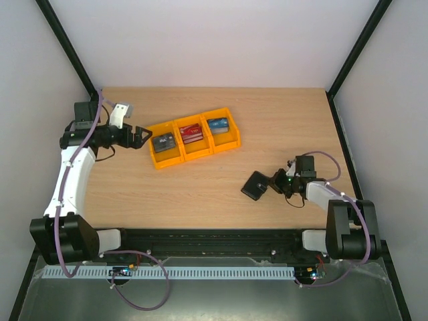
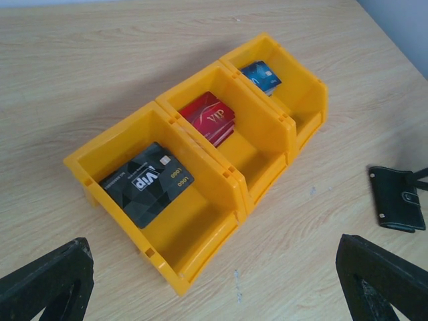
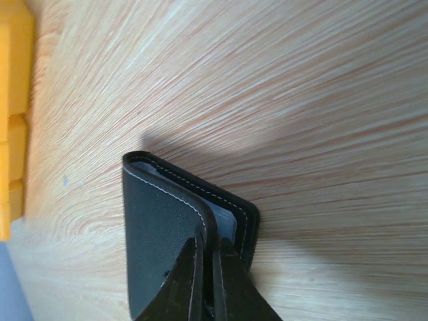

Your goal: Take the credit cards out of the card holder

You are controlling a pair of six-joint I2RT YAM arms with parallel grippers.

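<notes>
Credit cards lie in the yellow bins: dark grey, red and blue ones (image 1: 218,124) (image 2: 262,75). The black card holder (image 1: 255,185) (image 3: 160,227) lies on the table at right centre, slightly open, with its blue-grey lining showing. It also shows in the left wrist view (image 2: 396,199). My right gripper (image 1: 272,182) (image 3: 208,257) is shut on the holder's upper flap. My left gripper (image 1: 138,137) (image 2: 212,267) is open and empty, just left of the bins.
The three joined yellow bins (image 1: 231,138) (image 2: 200,261) stand at the table's middle back, and their edge shows in the right wrist view (image 3: 12,100). Black frame posts stand at the far corners. Walls close in the left and right sides.
</notes>
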